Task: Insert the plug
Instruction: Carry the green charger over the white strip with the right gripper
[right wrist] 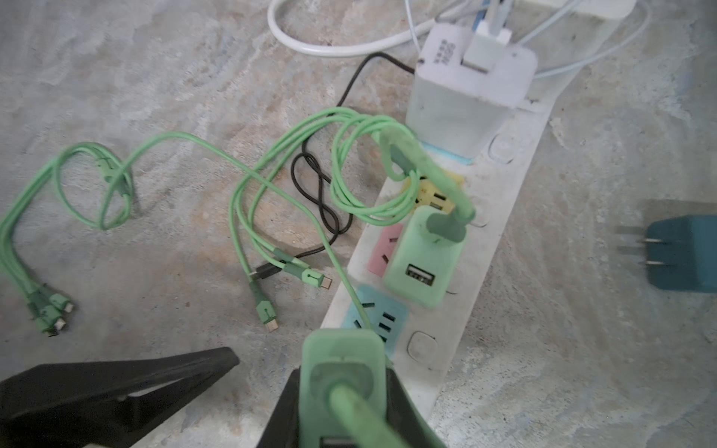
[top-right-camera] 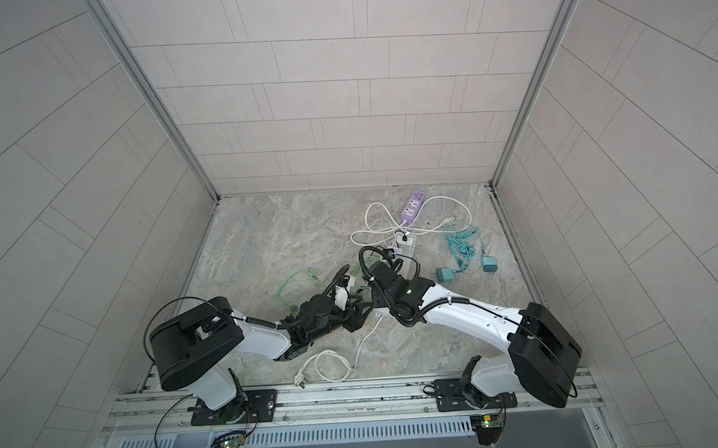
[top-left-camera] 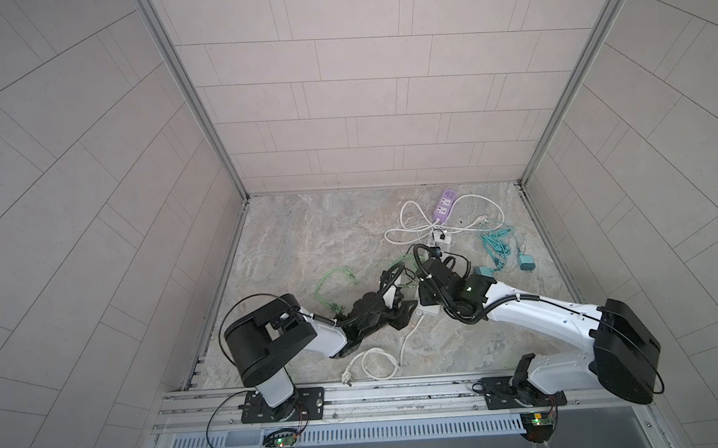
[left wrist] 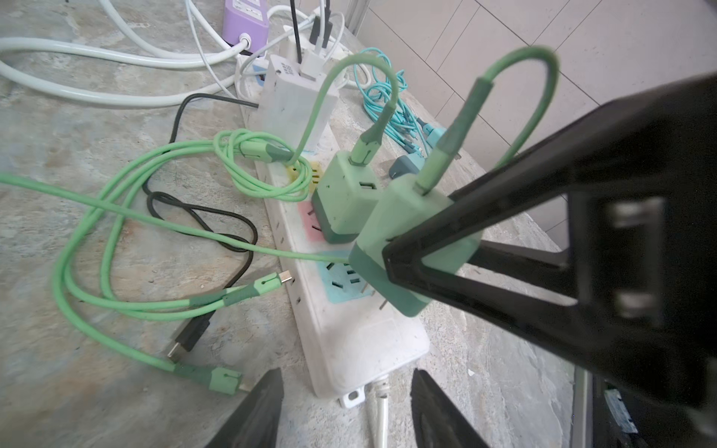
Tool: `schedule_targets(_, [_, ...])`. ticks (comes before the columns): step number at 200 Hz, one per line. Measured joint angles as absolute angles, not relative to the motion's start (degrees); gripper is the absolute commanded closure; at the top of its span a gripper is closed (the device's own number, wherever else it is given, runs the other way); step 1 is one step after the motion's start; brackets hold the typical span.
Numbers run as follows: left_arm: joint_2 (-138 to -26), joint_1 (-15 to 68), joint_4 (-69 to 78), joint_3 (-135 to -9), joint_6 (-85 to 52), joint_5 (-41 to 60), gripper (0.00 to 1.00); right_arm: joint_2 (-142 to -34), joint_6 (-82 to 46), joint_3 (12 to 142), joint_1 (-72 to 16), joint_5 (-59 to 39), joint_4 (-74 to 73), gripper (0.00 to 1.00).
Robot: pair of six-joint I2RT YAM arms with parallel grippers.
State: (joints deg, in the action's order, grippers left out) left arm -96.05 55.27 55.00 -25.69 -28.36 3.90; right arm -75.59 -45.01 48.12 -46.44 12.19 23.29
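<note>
Pale tiled walls (top-left-camera: 343, 88), marbled stone floor (top-left-camera: 309, 256).

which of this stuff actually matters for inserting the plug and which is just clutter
In the job: held green charger, clamped in the right gripper; white power strip; its free blue socket.
Lying about: second green charger, already plugged in; purple power strip; teal chargers; black cable.

White charger (right wrist: 467, 91) print — blurred, unreadable
</note>
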Motion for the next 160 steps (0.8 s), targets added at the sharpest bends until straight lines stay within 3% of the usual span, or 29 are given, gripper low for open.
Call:
schedule_targets(85, [-107.46,55.42,65.34,-28.80,-31.62,5.32,0.51,-71.55,-42.22,48.10,-44.66,9.65,23.22,1.00])
schedule_targets(160, [-108.25,55.33,65.14,-33.74,-30.94,3.20,0.51,-64.05,-41.71,47.20,-42.09,3.81,24.03,1.00])
